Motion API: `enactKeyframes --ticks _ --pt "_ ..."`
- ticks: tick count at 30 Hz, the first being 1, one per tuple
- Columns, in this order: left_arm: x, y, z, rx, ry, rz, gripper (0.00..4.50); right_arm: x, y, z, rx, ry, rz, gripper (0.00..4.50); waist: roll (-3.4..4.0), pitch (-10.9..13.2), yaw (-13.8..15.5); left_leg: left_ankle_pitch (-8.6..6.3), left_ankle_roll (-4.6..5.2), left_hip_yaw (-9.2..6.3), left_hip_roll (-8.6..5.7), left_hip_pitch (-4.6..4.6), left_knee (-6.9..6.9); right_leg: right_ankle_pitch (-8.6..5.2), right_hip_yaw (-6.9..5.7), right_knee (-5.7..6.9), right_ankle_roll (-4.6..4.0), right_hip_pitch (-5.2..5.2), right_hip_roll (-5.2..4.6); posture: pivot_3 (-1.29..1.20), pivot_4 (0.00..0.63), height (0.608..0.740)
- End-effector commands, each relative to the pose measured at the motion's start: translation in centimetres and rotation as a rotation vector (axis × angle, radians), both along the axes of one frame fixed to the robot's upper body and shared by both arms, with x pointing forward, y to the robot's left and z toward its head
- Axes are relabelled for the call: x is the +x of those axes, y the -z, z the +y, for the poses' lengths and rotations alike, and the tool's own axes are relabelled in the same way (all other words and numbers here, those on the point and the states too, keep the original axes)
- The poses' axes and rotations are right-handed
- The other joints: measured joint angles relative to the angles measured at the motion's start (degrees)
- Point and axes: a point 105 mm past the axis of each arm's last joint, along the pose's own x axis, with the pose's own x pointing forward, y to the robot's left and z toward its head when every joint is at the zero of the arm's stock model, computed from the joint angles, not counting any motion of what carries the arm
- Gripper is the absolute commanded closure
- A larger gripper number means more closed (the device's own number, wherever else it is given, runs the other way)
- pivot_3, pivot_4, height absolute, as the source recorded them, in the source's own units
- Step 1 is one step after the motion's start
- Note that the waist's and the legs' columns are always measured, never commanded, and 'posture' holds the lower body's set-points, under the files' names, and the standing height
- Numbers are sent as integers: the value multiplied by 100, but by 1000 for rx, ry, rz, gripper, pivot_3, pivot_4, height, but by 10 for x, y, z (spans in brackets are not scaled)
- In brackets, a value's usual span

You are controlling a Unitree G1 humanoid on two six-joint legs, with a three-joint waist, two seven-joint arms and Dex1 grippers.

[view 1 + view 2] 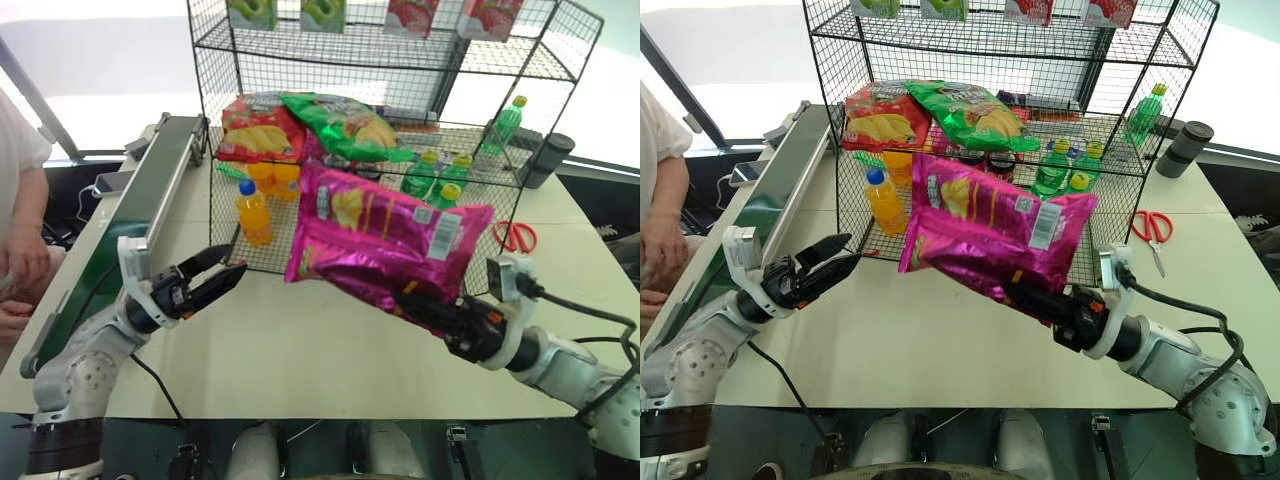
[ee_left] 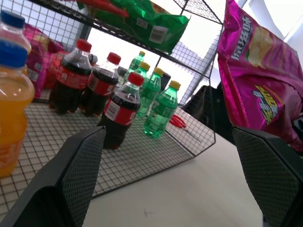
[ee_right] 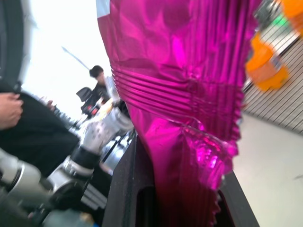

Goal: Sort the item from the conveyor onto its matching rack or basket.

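The magenta-pink crisp bag [image 1: 385, 235] hangs above the table in front of the black wire rack [image 1: 400, 110], held up by its lower seam. My right gripper [image 1: 425, 308] is shut on that crimped seam [image 3: 189, 156]. My left gripper [image 1: 222, 268] stands open and empty to the left of the bag, apart from it, its fingers [image 2: 80, 170] pointing toward the rack's lower tier. The dark green conveyor [image 1: 120, 225] runs along the table's left side. A red crisp bag [image 1: 258, 128] and a green crisp bag [image 1: 345, 125] lie on the rack's middle tier.
Orange drink bottles [image 1: 254, 212], cola bottles [image 2: 120, 109] and green bottles [image 1: 430, 178] stand on the rack's lower tier. Cartons line the top tier [image 1: 325, 14]. Red scissors [image 1: 515, 236] and a dark cup [image 1: 549, 158] lie at the right. A person's arm [image 1: 22, 240] is beside the conveyor.
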Motion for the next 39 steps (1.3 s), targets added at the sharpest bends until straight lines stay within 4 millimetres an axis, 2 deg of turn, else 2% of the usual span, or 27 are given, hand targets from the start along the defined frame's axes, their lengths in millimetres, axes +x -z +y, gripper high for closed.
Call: enactKeyframes --ticks 1,6,11,15,20,31,35,39 --pt "-5 -5 -9 81 45 -93 0 7 -26 -6 87 95 -85 4351 1 1 -1 0 0 0 0 0 0 3 0 0 5 -1 0 0 150 726" --pt "-5 -7 -15 145 59 -163 0 26 -40 -15 162 240 -109 4351 3 2 -9 0 0 1 0 0 0 5 -1 1 8 -2 1 0 150 726" --pt "-7 -1 -17 149 69 -155 0 39 -51 -17 267 325 -102 4351 2 2 -13 0 0 1 0 -2 -2 6 -1 1 11 -4 2 0 150 726" --pt "-7 0 -19 151 65 -163 0 43 -48 -9 256 336 -90 4351 3 2 -18 0 0 1 1 -2 -3 7 -1 2 12 -4 3 0 150 726" --pt "-6 -1 -20 165 48 -189 0 59 -45 -18 351 454 -19 4351 4 2 -19 0 0 2 2 -2 -3 7 -1 3 12 -4 3 0 150 726" --pt "-6 0 -22 179 47 -208 0 58 -38 -29 533 551 120 4351 8 5 -25 0 0 2 3 -4 -5 7 0 3 13 -6 3 0 150 726" --pt "-6 1 -24 172 48 -205 0 50 -34 -19 536 527 147 4351 11 7 -31 0 0 2 5 -3 -5 7 0 4 13 -7 4 0 150 726" --pt "-7 1 -25 177 49 -213 0 51 -29 -24 587 577 193 4351 12 7 -32 0 0 2 6 -3 -7 7 0 3 13 -7 5 0 150 726"
